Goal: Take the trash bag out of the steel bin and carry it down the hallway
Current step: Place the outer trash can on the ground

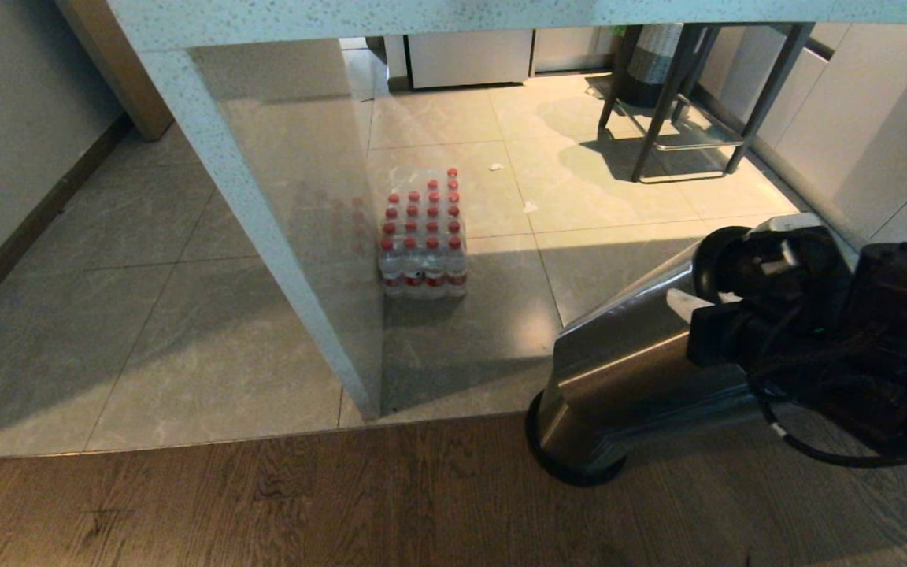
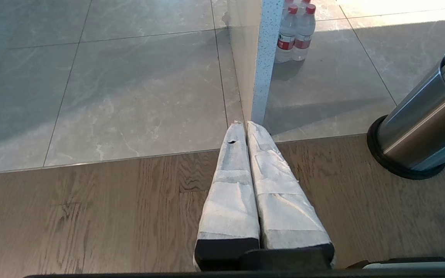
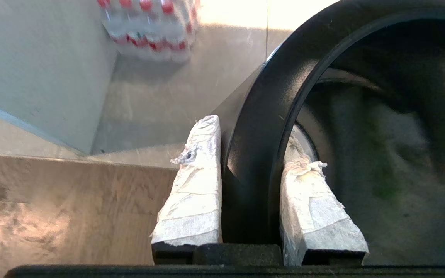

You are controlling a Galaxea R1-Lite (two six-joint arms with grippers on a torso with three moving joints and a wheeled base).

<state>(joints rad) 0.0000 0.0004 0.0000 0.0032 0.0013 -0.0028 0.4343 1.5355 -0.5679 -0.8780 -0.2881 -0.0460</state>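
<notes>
The right end effector [image 3: 251, 185] pinches the black rim of the short brushed-steel bin [image 1: 627, 354] — one finger outside, one inside — lifting its upper sleeve, tilted, off the lower part on the wood floor [image 1: 264, 504]. The left end effector [image 2: 244, 129], pressed together, hovers nearby. Pale, blurred bag material [image 3: 392, 162] shows inside the bin.

Black right arm [image 1: 831, 323], looped cable, white-taped claw fingers [image 3: 195, 185]

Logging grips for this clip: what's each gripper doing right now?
Left gripper: shut, empty, above the wood floor.
Right gripper: shut on the steel bin's tilted upper sleeve, gripping its black rim.
</notes>
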